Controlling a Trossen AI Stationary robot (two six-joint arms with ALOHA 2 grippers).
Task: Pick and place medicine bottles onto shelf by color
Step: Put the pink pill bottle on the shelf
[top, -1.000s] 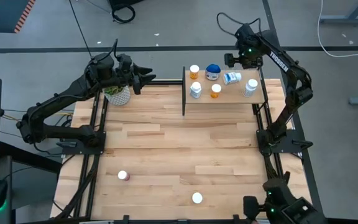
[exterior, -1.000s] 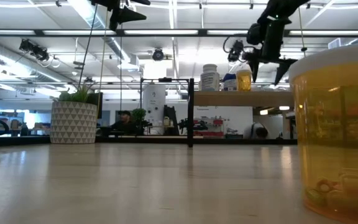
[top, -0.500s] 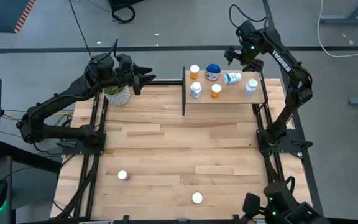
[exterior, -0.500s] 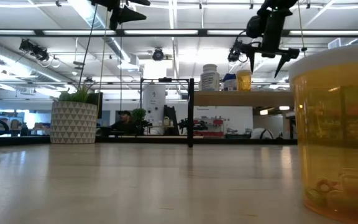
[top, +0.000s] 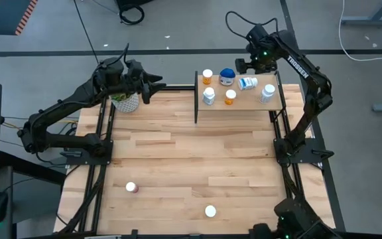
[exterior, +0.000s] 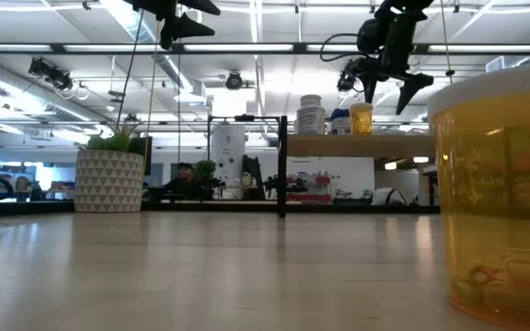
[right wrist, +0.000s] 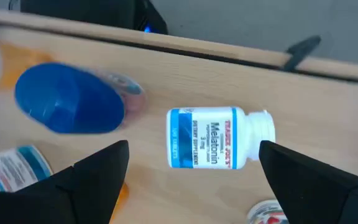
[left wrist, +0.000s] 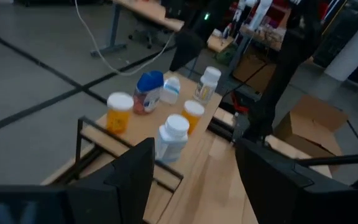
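Since a second ago our right gripper [right wrist: 188, 171] has swung back over the shelf [top: 251, 101], jaws wide and empty, straddling the toppled white bottle [right wrist: 215, 137], whose long axis lies across them.

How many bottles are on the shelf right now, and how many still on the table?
6 on the shelf: orange, blue, one lying down, white, orange, white. 2 on the table: and.
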